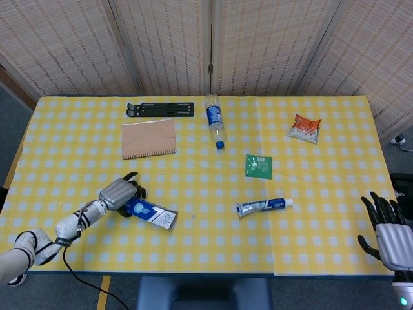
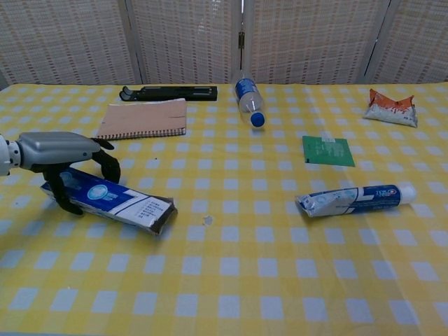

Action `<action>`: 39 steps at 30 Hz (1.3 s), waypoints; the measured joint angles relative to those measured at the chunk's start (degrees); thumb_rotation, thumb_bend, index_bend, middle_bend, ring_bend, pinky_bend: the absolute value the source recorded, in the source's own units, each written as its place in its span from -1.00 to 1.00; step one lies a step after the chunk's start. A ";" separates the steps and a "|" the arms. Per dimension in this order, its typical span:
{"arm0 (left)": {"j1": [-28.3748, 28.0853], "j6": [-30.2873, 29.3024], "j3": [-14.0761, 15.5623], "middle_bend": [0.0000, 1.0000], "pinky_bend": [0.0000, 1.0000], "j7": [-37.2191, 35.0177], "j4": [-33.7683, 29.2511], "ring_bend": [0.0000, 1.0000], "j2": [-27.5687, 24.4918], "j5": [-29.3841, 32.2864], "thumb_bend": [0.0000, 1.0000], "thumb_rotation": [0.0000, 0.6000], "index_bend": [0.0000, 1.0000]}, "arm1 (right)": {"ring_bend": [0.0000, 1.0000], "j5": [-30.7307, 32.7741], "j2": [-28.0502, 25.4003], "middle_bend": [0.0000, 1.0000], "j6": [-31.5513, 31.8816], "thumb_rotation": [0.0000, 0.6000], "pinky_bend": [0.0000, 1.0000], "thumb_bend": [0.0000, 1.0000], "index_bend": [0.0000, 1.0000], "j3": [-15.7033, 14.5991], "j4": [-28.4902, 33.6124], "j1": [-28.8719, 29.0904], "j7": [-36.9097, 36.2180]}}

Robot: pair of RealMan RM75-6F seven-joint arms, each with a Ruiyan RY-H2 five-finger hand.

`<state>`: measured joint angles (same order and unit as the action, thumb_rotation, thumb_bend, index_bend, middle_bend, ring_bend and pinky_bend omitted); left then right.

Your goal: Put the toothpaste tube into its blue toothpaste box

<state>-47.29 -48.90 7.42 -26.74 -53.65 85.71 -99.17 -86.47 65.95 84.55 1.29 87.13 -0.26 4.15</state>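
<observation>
The blue toothpaste box [image 1: 151, 214] [image 2: 112, 201] lies flat on the checked table near the front left, its open end pointing right. My left hand [image 1: 120, 192] [image 2: 66, 157] arches over the box's left end, fingers curled down around its sides. The toothpaste tube [image 1: 263, 206] [image 2: 357, 199] lies on the table to the right of centre, cap pointing right, apart from the box. My right hand [image 1: 389, 232] hovers open at the front right edge of the table, fingers spread, holding nothing; the chest view does not show it.
A plastic bottle [image 1: 215, 121] [image 2: 248, 99] lies at the back centre. A tan notebook [image 1: 149, 138] [image 2: 143, 118] and a black stand [image 1: 161, 109] [image 2: 168, 92] sit back left. A green packet [image 1: 258, 166] [image 2: 327, 150] lies behind the tube, an orange snack bag [image 1: 304, 128] [image 2: 392, 107] back right.
</observation>
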 measured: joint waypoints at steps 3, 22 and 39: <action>-0.24 0.86 -0.08 -0.02 -1.00 0.70 -1.31 -0.30 -0.70 0.87 -0.74 1.00 -0.15 | -1.00 -0.15 -0.02 -1.00 0.10 1.00 -1.00 -0.34 -1.00 -0.10 -0.01 0.02 -0.12; 2.29 -3.18 -0.70 0.11 -1.00 3.21 -14.71 -0.25 -8.63 4.45 -0.74 1.00 -0.10 | -1.00 -1.02 -4.19 -1.00 -7.36 1.00 -1.00 -0.34 -1.00 -0.20 1.03 4.50 -1.30; 6.43 -7.22 -2.34 0.11 -1.00 9.93 -22.94 -0.25 -14.29 7.75 -0.73 1.00 -0.09 | -0.88 -1.40 -8.26 -0.82 -25.04 1.00 -1.00 -0.34 -0.70 1.38 5.53 19.32 5.47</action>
<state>-40.86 -56.12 5.08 -16.81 -76.59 71.42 -91.42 -87.87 57.69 59.52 2.67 92.66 19.06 9.61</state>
